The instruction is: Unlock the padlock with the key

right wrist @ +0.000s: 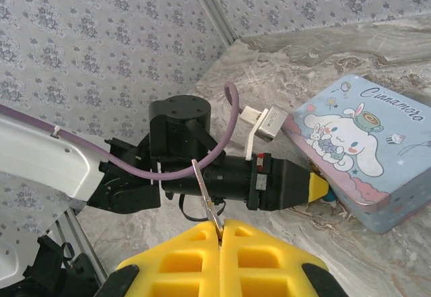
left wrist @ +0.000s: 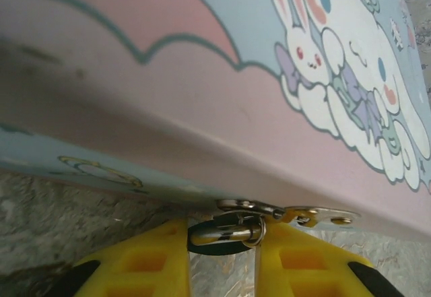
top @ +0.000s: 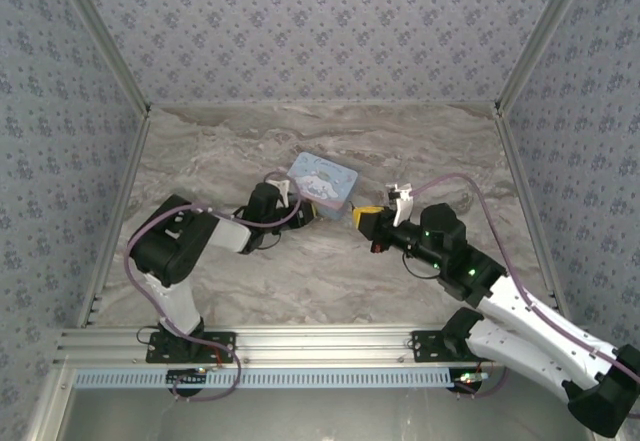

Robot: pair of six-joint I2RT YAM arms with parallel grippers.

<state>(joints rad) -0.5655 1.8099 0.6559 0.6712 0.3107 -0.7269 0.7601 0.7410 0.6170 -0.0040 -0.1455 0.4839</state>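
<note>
- Padlock (left wrist: pixel 217 238) sits at the cartoon tin's (left wrist: pixel 202 81) near edge, left claw (left wrist: pixel 222 228) clamped on it.
- Right claw (right wrist: pixel 221 226), just right of the tin, is pinched together on the key (right wrist: pixel 204 192).

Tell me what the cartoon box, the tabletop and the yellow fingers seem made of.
Cartoon box: likely printed tin; glossy, with a rolled rim and rounded corners.
Tabletop: marble-look grey-beige veining, matte; stone or laminate, cannot tell.
Fingers: yellow plastic, matte, with a moulded grid of recesses.
</note>
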